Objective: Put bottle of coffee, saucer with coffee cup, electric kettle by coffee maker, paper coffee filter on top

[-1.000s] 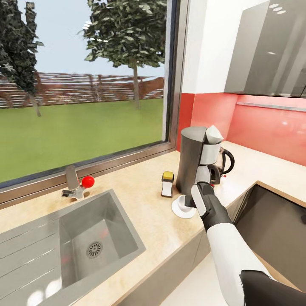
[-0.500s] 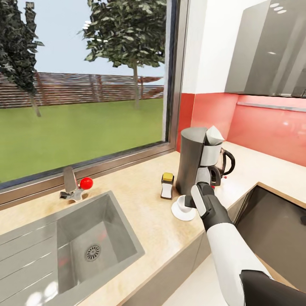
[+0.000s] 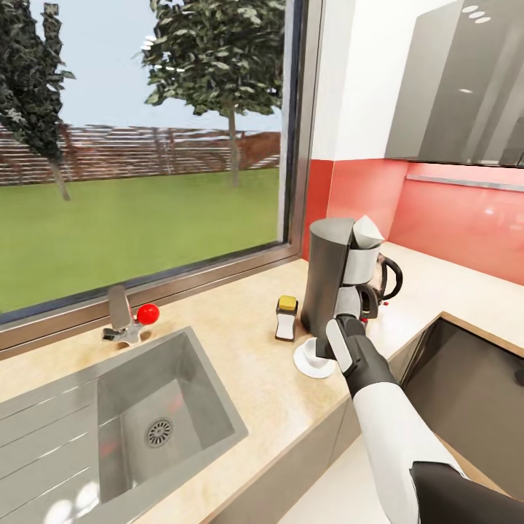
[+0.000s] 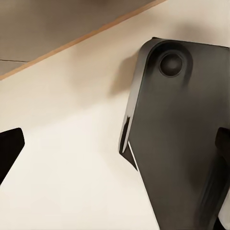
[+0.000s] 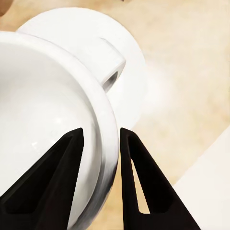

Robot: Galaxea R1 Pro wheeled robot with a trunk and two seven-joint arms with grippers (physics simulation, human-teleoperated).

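Observation:
The grey coffee maker (image 3: 331, 273) stands on the beige countertop (image 3: 240, 364), with a white paper filter (image 3: 366, 231) on top. Behind it sits the black electric kettle (image 3: 384, 280), and to its left the yellow-capped coffee bottle (image 3: 286, 317). In front lies the white saucer (image 3: 309, 366) with the white coffee cup (image 3: 314, 350) on or just above it. My right gripper (image 3: 329, 349) is at the cup. In the right wrist view the fingers (image 5: 139, 177) straddle the wall of the cup (image 5: 43, 110), gripper (image 5: 100, 131) shut on it, over the saucer (image 5: 132, 67). My left gripper (image 4: 115, 148) hangs open over the floor.
A steel sink (image 3: 145, 415) with a tap (image 3: 120, 316) and a red knob (image 3: 148, 314) lies to the left under the window. A dark cooktop recess (image 3: 466, 393) is at the right. My own dark base (image 4: 177, 129) is below the left gripper.
The head view shifted slightly between the earliest frame and now. My right gripper and the cup have barely moved over the saucer.

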